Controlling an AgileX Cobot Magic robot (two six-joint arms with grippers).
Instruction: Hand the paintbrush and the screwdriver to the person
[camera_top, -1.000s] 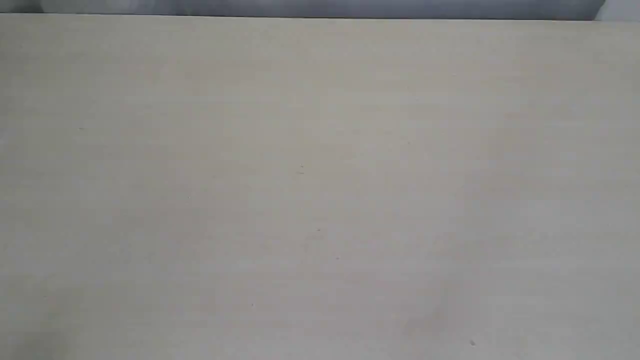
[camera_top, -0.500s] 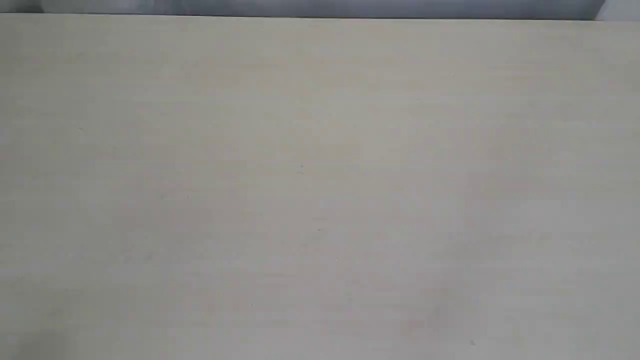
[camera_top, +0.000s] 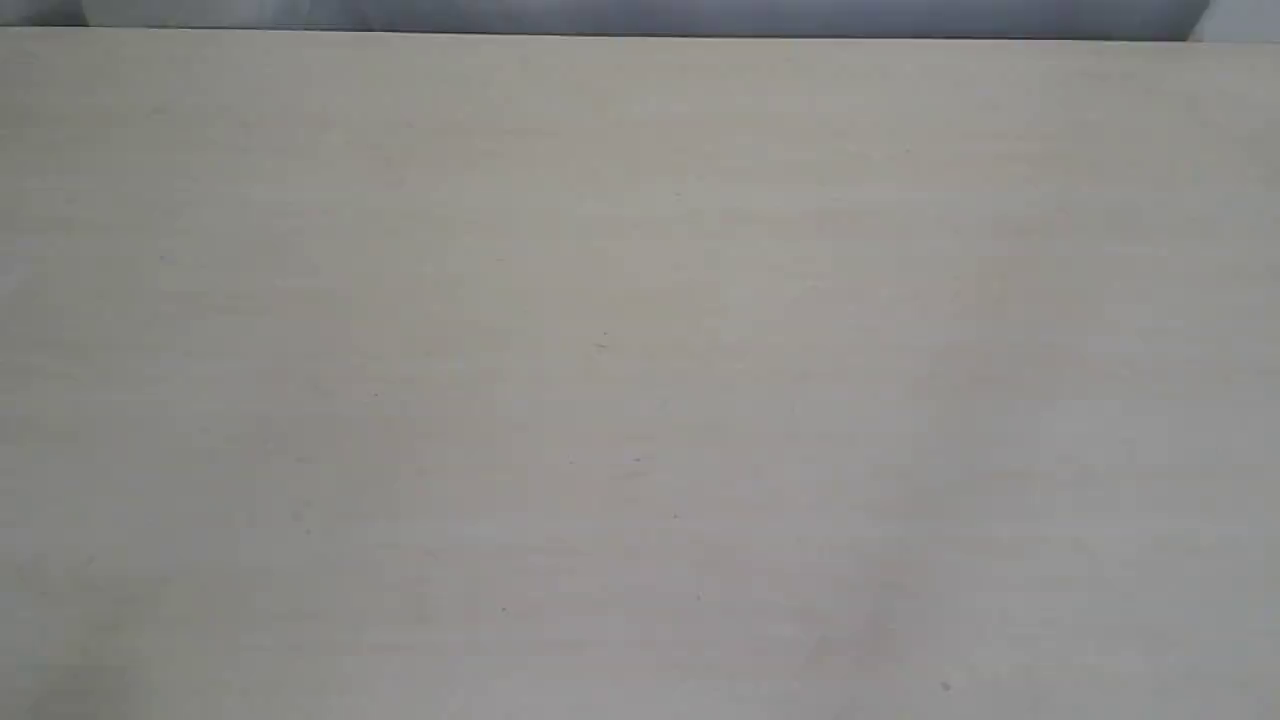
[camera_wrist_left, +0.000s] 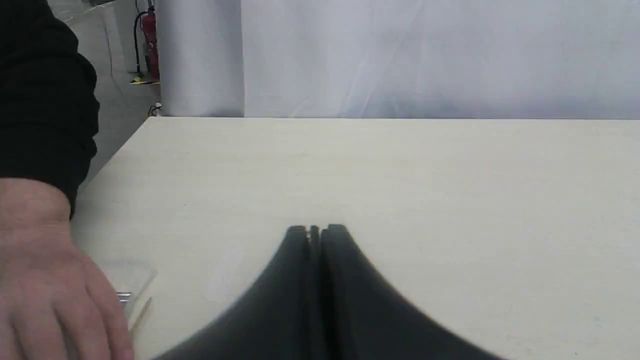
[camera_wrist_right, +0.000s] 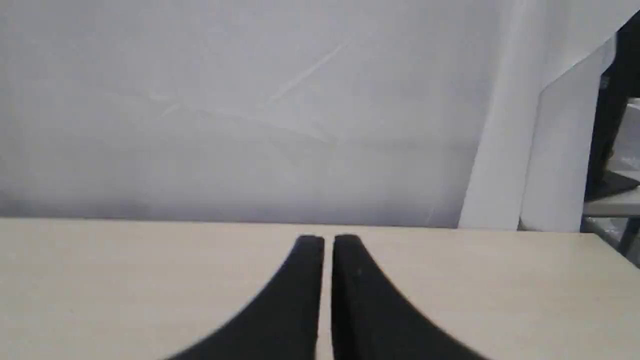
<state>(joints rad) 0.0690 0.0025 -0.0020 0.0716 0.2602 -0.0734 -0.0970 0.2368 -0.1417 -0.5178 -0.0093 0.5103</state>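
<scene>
While the exterior view takes in nothing but the pale desk (camera_top: 640, 300), with a grey band along its far edge at twelve o'clock and a tiny dark speck (camera_top: 945, 686) near five o'clock, the wrist views carry the rest.

Left gripper (camera_wrist_left: 316, 230): its black fingers (camera_wrist_left: 295, 260) are pressed together, only a hairline seam between them, and nothing is pinched. It hangs well above the desk. Counting the way the fingers point as twelve o'clock, the person's hand (camera_wrist_left: 45, 280) lies at about nine o'clock – palm down on the desk near its side edge, with a black sleeve (camera_wrist_left: 40, 100) above the wrist.

Just beside that hand's fingertips a small silvery bit (camera_wrist_left: 125, 297) and a thin pale sliver (camera_wrist_left: 142, 312) show. They are too small to tell whether either belongs to the paintbrush or the screwdriver. Beyond the desk's far corner, at about eleven o'clock, stands a red fire extinguisher (camera_wrist_left: 148, 30) beside a white backdrop (camera_wrist_left: 400, 55).

Right gripper (camera_wrist_right: 327, 242): fingers drawn all but together, a thin slit of desk showing between them, holding nothing – it sits higher still over bare desk, facing the white backdrop at twelve o'clock.
</scene>
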